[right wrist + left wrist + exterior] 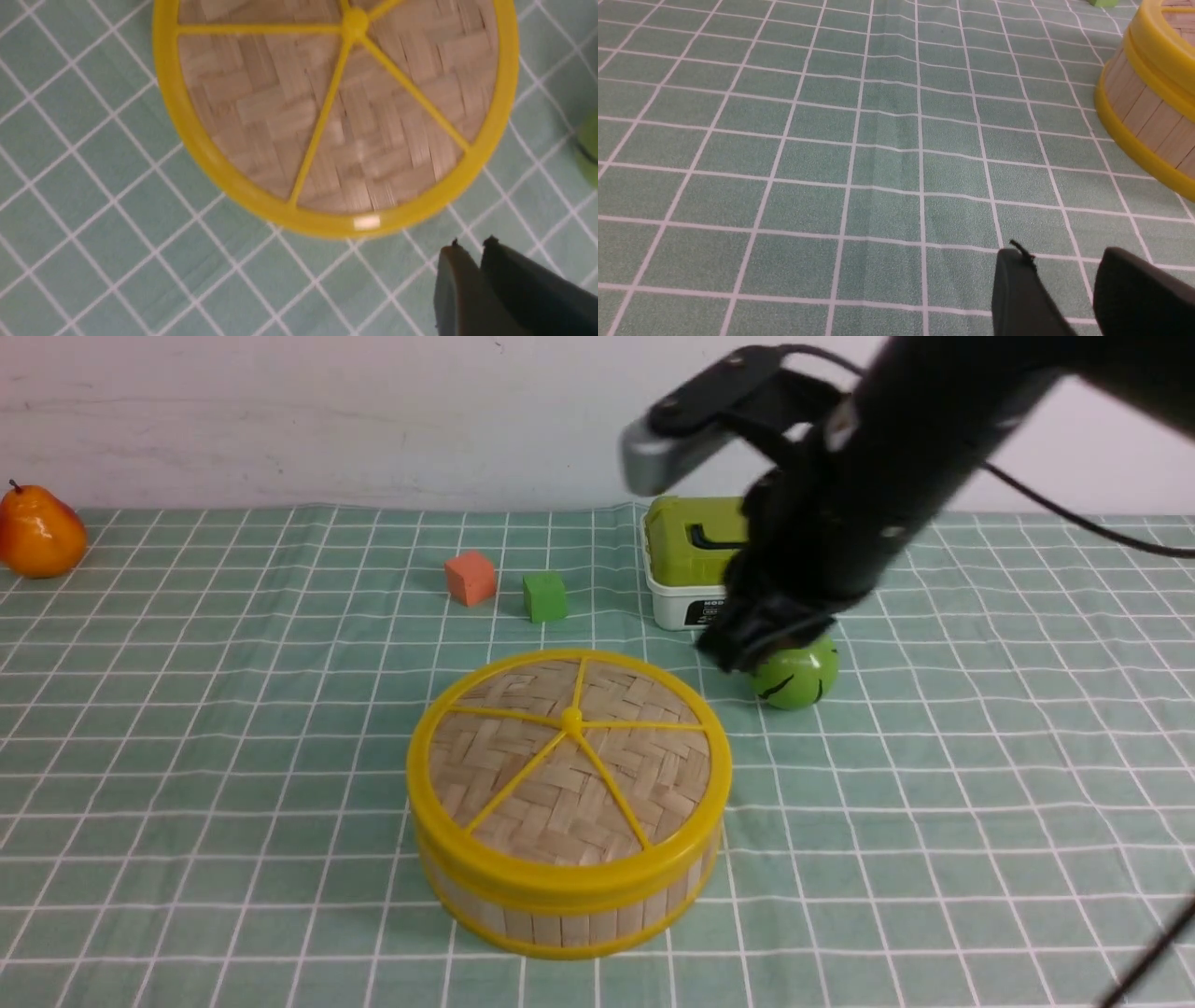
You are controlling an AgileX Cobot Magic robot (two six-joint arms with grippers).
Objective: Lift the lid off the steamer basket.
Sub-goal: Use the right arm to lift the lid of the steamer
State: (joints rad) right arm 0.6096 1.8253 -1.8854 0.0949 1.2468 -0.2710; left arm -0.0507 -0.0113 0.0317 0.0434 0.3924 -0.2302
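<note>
The steamer basket (560, 919) stands on the checked cloth in the front view's middle, with pale slat walls and yellow rings. The lid (523, 756), woven bamboo with a yellow rim and spokes, sits flat on top of it. My right gripper (747, 649) hangs behind and to the right of the basket, apart from it. In the right wrist view its fingers (472, 242) lie almost together with nothing between them, just off the lid's (280, 107) rim. My left gripper (1062, 254) is open and empty over bare cloth, with the basket wall (1143, 112) off to one side.
A white box with a green lid (686, 560) stands right behind my right gripper, and a green ball (798, 677) lies just below it. An orange cube (470, 578) and a green cube (544, 596) sit behind the basket. An orange pear (39, 532) is far left.
</note>
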